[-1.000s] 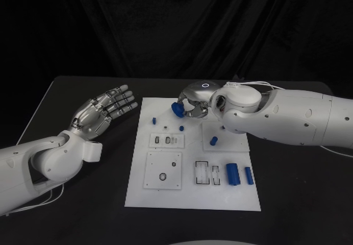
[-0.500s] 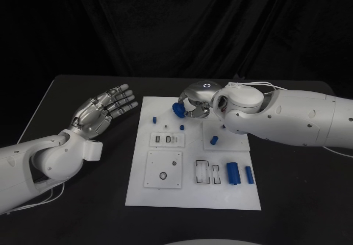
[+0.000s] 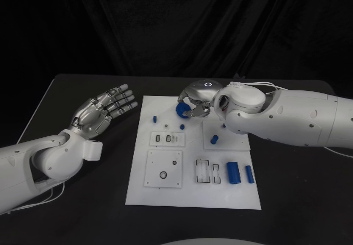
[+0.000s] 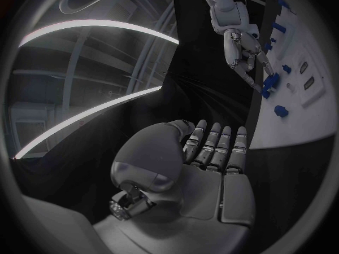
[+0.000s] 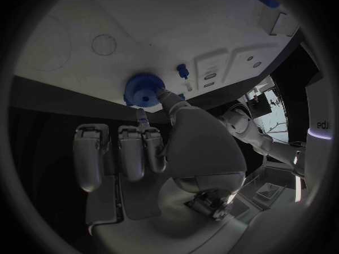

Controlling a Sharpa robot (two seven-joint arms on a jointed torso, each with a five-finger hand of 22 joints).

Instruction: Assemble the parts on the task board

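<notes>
My right hand (image 3: 197, 100) hovers over the far edge of the white task board (image 3: 191, 191) and pinches a blue gear (image 3: 181, 109) between thumb and a finger. The right wrist view shows the gear (image 5: 143, 91) at the fingertips of that hand (image 5: 169, 147), close above the board (image 5: 141, 28). My left hand (image 3: 103, 109) is open, left of the board, holding nothing. In the left wrist view the left hand (image 4: 201, 169) is spread, with the right hand (image 4: 243, 45) and gear (image 4: 270, 84) beyond it.
Small blue pegs (image 3: 155, 120) (image 3: 181, 127) (image 3: 213, 140) stand on the board's far half. A blue cylinder (image 3: 233, 173) and a slimmer blue piece (image 3: 249, 175) lie near its right edge. White slotted plates (image 3: 163, 171) sit mid-board. Black table surrounds it.
My right hand with the gear has stayed nearly still over the board's far edge. The left hand has not moved.
</notes>
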